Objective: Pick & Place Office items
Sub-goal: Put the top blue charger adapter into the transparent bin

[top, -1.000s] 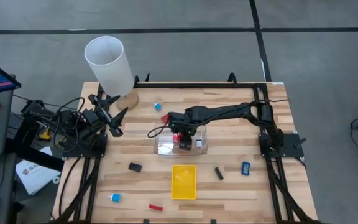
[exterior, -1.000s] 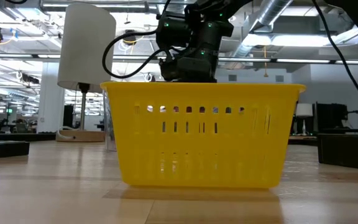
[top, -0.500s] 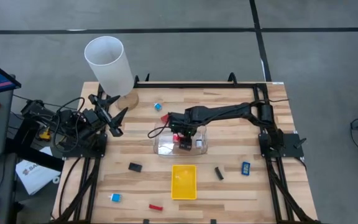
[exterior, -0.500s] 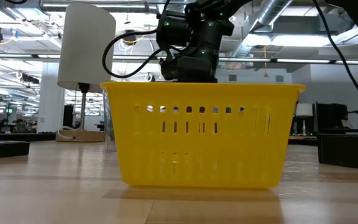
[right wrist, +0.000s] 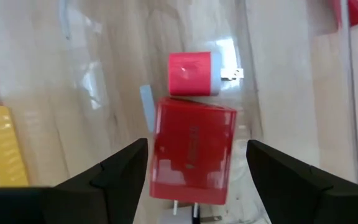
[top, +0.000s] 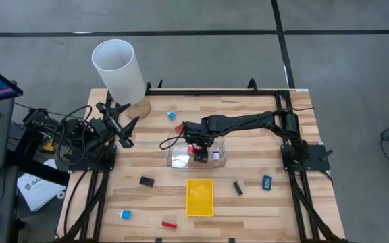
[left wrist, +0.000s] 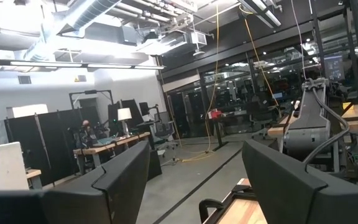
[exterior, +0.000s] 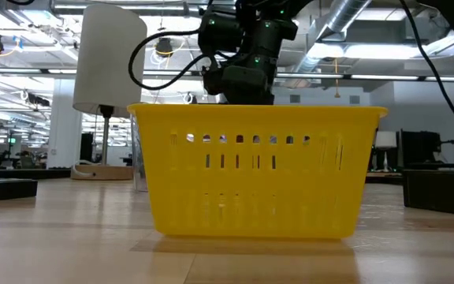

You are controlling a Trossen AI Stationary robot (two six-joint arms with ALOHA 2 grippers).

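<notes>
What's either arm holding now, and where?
Nothing. Right gripper jaws open above the red rectangular block in the clear plastic tray; left gripper open, empty.

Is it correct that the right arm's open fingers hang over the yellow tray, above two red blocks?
Not quite. The right gripper hangs open over the clear plastic tray, where the two red blocks lie, as the right wrist view shows. The yellow tray sits beside it.

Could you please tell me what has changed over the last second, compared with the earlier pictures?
The right gripper has risen slightly above the clear tray, its jaws open, with the red block lying below between the fingers. The left gripper, yellow tray and scattered items have not moved.
</notes>
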